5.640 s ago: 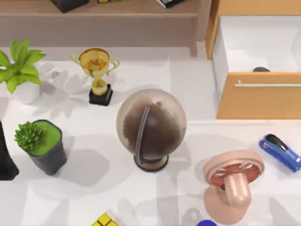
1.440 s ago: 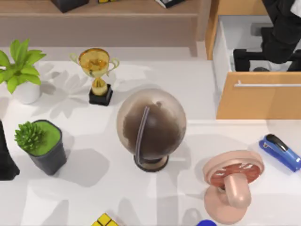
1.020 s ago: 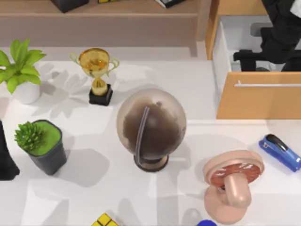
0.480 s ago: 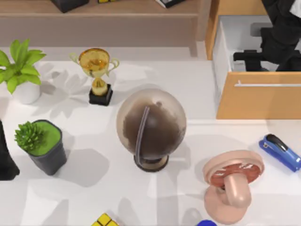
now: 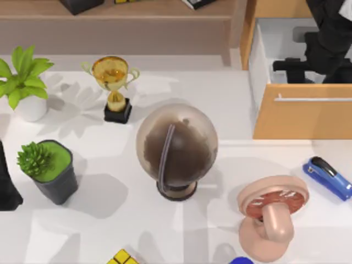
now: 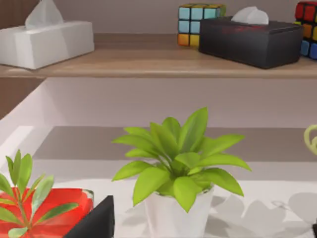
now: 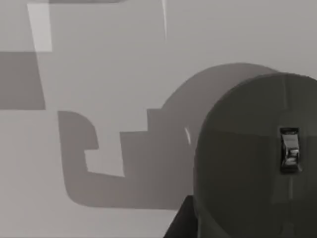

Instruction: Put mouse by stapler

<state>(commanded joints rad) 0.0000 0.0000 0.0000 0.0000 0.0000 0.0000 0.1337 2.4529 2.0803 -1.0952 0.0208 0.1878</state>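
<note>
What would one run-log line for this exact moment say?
phase: reaching for mouse | right gripper: in open drawer, above mouse | stapler: on table, right side | left arm: parked at left edge

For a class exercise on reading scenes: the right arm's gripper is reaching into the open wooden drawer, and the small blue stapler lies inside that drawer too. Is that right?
Not quite. The right gripper is indeed in the open wooden drawer, but the top view shows the small blue stapler lying on the white table, in front of the drawer near the table's right edge.
</note>
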